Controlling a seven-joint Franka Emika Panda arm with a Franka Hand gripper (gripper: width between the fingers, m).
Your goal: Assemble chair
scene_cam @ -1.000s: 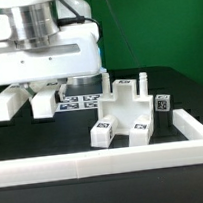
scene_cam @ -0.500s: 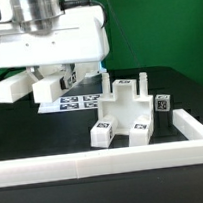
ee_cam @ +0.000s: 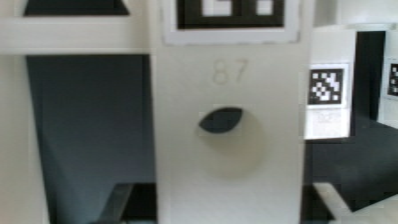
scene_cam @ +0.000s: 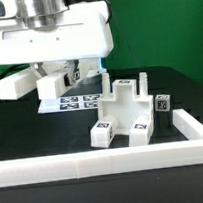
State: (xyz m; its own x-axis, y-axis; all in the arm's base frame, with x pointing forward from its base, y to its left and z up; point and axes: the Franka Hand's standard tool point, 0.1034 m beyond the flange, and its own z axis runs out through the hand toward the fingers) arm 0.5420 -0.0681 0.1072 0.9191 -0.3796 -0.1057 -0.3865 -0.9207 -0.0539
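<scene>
My gripper (scene_cam: pixel 60 76) is shut on a white chair piece (scene_cam: pixel 33 84) and holds it above the table at the exterior view's left. In the wrist view this piece (ee_cam: pixel 226 120) is a flat white bar with a dark hole, a faint "87" and a tag at its far end. It runs between my fingers (ee_cam: pixel 135 198). The partly built chair (scene_cam: pixel 121 113), a seat slab with posts and tagged blocks, stands on the black table to the exterior view's right of the gripper. A small tagged block (scene_cam: pixel 163 104) stands beside it.
The marker board (scene_cam: pixel 77 100) lies on the table below the gripper, behind the chair. A long white rail (scene_cam: pixel 95 163) runs along the front, and a second rail (scene_cam: pixel 196 129) closes the exterior view's right side.
The gripper has risen with the white chair piece and shifted a little to the exterior view's right. The chair and the small block have not moved.
</scene>
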